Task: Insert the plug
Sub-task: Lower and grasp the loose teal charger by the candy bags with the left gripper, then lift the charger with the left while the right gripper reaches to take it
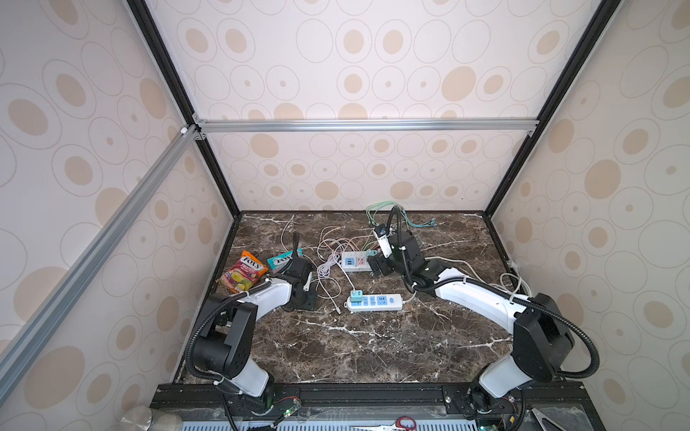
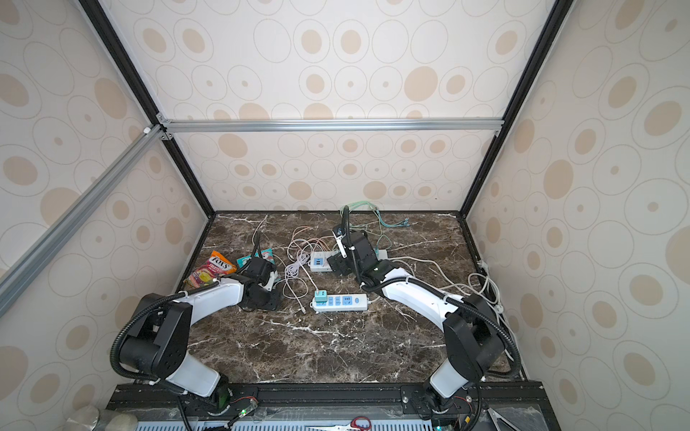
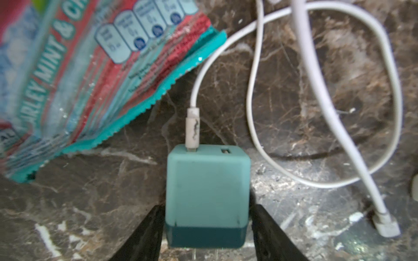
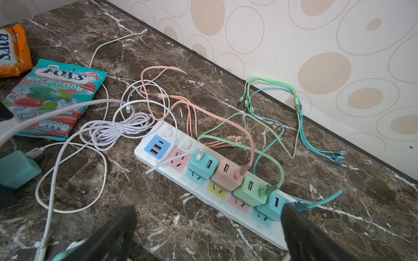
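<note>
- I saw the left gripper (image 3: 207, 206) low over the dark brown marble counter (image 1: 373, 347). Its two black fingers (image 3: 144, 235) stood one on each side of the teal cube-shaped charger plug (image 3: 207, 180).
- Both fingers sat just beside the plug's side faces. I could not tell whether they were pinching it or only flanking it.
- The plug lay on the counter with its port face in view of the left wrist camera. A thin white USB cable (image 3: 255, 95) was seated in one port and the second port was bare.
- A teal-and-red mint candy bag (image 3: 67, 79) lay near the plug, its serrated edge apart from it.
- In both top views the left arm covered the plug. An orange fruit candy bag (image 1: 242, 276) lay just beside that arm.
- The right gripper (image 4: 208, 237) was spread wide and held nothing, hanging above the long white power strip with pastel sockets (image 4: 158, 135).
- Four cube chargers stood in a row on that strip: teal (image 4: 202, 166), peach (image 4: 228, 175), green (image 4: 251, 191) and blue (image 4: 271, 205), each with a cable.
- One right fingertip overlapped the blue charger in the wrist view, but they did not touch.
- A pink socket (image 4: 178, 161) next to the teal charger stood free.
- A shorter white power strip with blue sockets (image 1: 377, 303) lay between the two arms, with a small teal adapter (image 1: 356, 297) seated at one end.
</note>
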Tool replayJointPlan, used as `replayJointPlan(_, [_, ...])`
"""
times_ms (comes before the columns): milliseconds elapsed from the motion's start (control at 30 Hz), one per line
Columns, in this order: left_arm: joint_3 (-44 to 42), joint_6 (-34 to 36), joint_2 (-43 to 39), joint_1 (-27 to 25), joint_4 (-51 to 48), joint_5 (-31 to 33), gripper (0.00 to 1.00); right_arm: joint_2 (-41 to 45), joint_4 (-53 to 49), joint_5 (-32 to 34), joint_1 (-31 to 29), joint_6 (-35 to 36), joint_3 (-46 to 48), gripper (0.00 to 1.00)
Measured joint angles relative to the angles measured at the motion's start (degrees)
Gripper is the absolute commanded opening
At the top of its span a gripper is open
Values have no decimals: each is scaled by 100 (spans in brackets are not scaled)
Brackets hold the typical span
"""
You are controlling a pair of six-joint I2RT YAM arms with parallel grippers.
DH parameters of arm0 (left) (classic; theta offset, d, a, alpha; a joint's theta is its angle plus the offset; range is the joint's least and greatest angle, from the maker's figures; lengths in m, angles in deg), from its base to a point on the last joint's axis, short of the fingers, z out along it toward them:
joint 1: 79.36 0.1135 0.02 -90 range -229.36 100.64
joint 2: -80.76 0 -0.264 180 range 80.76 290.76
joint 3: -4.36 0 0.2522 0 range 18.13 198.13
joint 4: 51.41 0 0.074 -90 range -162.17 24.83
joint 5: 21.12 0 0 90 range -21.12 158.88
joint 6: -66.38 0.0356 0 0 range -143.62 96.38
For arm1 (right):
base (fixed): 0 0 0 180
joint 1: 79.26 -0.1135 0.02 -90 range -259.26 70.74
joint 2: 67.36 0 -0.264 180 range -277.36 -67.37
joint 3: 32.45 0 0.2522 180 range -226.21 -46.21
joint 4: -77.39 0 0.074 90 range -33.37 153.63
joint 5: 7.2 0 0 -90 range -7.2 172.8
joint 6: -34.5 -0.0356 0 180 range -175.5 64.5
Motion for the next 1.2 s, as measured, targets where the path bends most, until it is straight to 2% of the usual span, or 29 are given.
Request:
replayJointPlan(200, [59,9,85,-22,55,133,57,-11,0,0,2,0,0,100])
replayJointPlan(300, [81,22,140,-22,179,164,51,-13,0,0,0,0,0,100])
replayJointPlan(567, [76,118,168,-26,442,238,10,-13,-2,-153,0,-4,0,100])
replayJointPlan(667, [-2,149,7,-26,435,356,0,-13,0,-260,0,-22,0,100])
replayJointPlan(967, [-63,372,-1373,-66,411,592,0,-13,-72,-750,35,-306,-166,100])
replayJointPlan(1200, [-87,839,-2310,-361,490,634,0,-11,-422,-1628,382,-852,-540,100])
